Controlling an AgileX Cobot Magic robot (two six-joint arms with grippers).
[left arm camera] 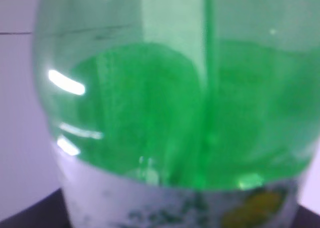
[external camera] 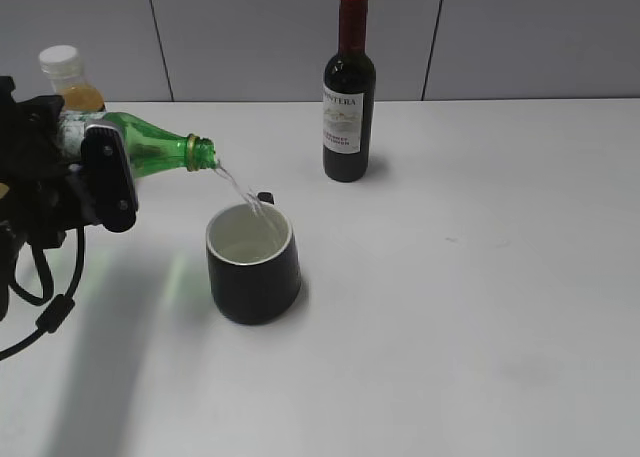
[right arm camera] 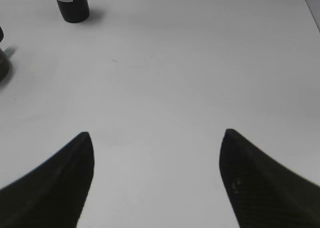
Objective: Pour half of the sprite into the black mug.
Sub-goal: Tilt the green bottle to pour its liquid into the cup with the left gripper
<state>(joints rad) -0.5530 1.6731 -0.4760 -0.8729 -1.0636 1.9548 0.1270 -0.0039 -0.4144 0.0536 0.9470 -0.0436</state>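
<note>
My left gripper is shut on the sprite, a green bottle held tipped almost level at the left of the exterior view, its open neck pointing right. A thin clear stream runs from its mouth into the black mug, which stands upright just below and right of the neck. The sprite fills the left wrist view, green with its label at the bottom; the fingers are hidden there. My right gripper is open and empty over bare table, out of the exterior view.
A dark wine bottle stands behind the mug; its base shows in the right wrist view. An orange juice bottle with a white cap stands behind my left arm. The white table meets a grey panel wall.
</note>
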